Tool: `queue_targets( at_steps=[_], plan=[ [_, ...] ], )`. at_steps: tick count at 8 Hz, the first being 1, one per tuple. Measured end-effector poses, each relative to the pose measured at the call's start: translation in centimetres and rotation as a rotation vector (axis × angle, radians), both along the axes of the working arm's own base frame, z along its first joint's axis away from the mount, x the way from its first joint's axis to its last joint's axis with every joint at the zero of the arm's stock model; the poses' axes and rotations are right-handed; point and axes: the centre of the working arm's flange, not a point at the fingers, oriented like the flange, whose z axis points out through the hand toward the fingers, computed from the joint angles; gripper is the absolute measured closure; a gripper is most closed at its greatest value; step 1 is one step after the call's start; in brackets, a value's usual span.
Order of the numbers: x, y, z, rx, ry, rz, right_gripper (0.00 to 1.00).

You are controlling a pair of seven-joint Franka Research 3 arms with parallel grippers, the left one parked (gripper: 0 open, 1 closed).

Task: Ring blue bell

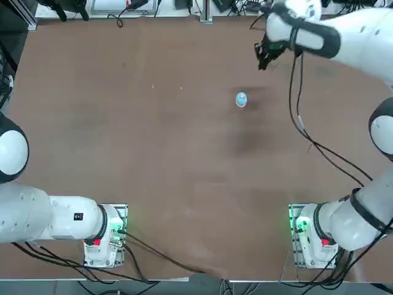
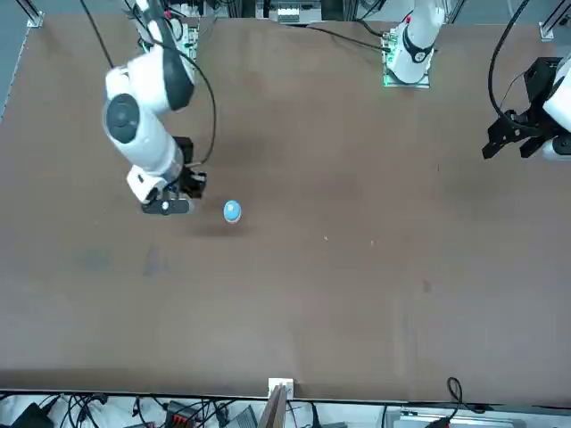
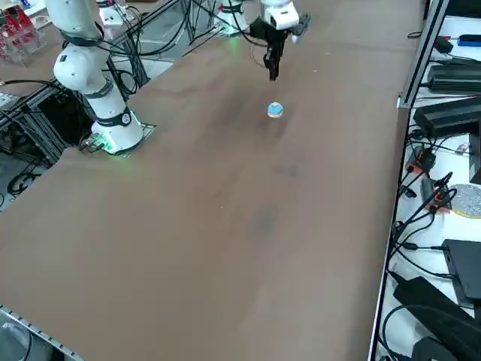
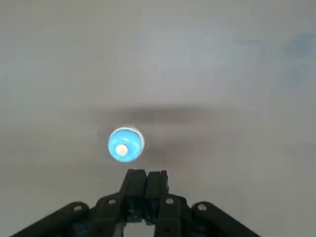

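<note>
The blue bell (image 1: 241,99) stands upright on the brown tabletop (image 1: 153,153), its dome and small whitish button (image 4: 122,150) facing up; it is round from above, so no long axis lies along the table, and its upright axis is short. It sits right of centre, in the far half. The right gripper (image 4: 146,174) hangs above the table, just beside the bell, farther and to the right, its fingers together with nothing between them. A soft shadow and faint bluish smudges (image 4: 299,47) mark the surface. Beyond the far edge, cables (image 3: 421,218) and black devices (image 3: 432,320) crowd a white surface (image 3: 421,263). The bell's underside is hidden, and the top view cuts off part of the right arm (image 1: 353,40).
</note>
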Motion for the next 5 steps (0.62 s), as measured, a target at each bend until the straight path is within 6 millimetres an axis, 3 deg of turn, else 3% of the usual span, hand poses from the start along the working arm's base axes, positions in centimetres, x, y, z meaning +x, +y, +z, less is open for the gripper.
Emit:
queue_targets(
  at_steps=[3, 5],
  plan=[
    [-1.8, 4.2, -4.8, -0.001, -0.009, -0.016, 0.99],
    [-1.9, 4.4, -6.8, 0.0, -0.016, -0.017, 0.99]
  ],
)
